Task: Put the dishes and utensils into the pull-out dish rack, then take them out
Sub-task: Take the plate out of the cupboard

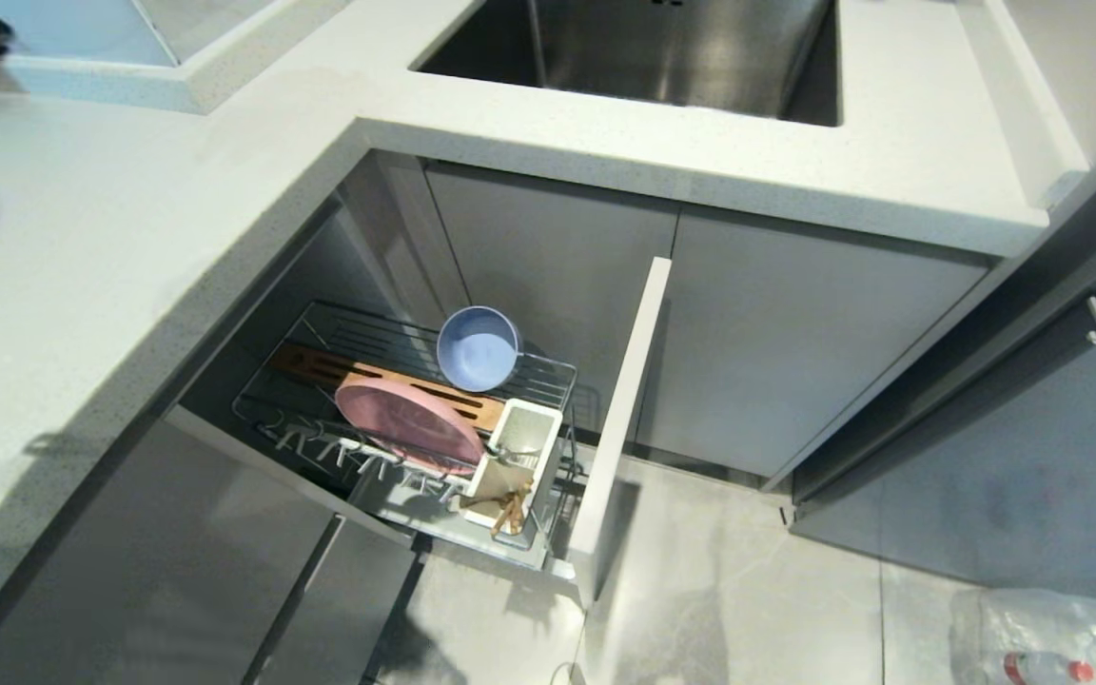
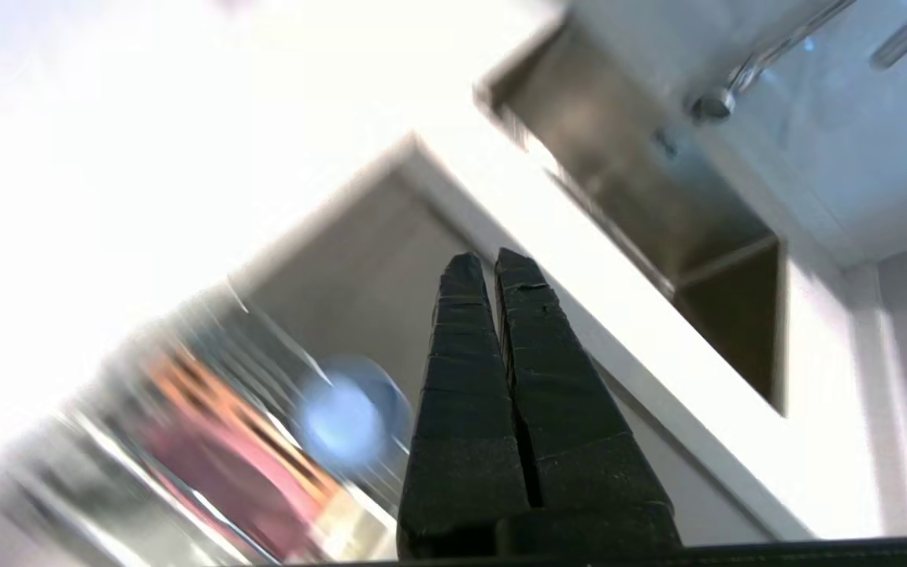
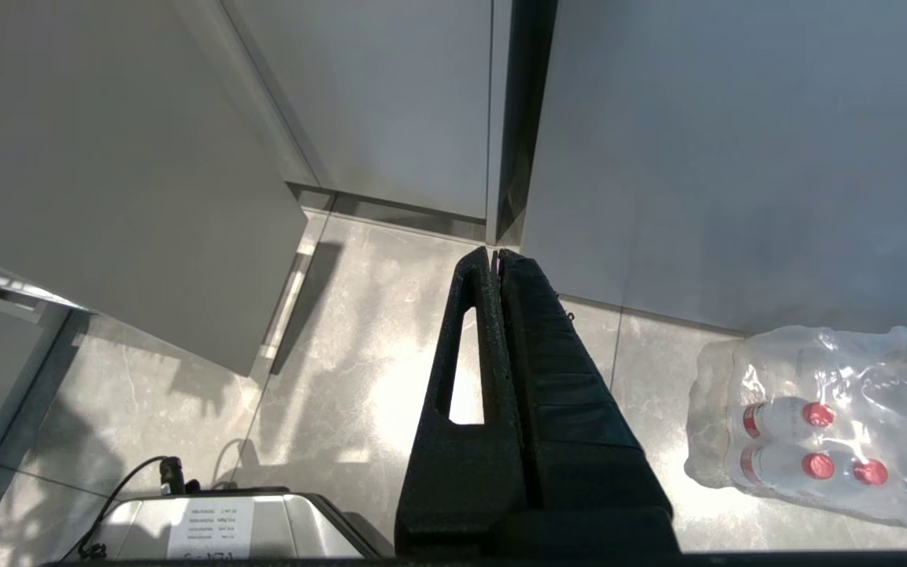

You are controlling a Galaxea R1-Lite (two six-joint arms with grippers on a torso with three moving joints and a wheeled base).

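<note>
Pull-out dish rack (image 1: 548, 376) drawn out under the white counter (image 1: 129, 238), with pink plate (image 1: 405, 423) on edge among the prongs against the wooden strip (image 1: 320, 366), blue-grey bowl (image 1: 479, 348) upright just behind, and chopsticks (image 1: 510, 514) in the white utensil cup (image 1: 515, 461) beside the plate. Left gripper (image 2: 493, 264) off the rack, fingers pressed together on nothing, aimed toward the counter edge and sink (image 2: 658, 205). Right gripper (image 3: 494, 256) parked low over the floor, fingers likewise pressed together and bare, near a wrapped pack of bottles (image 3: 816, 429).
</note>
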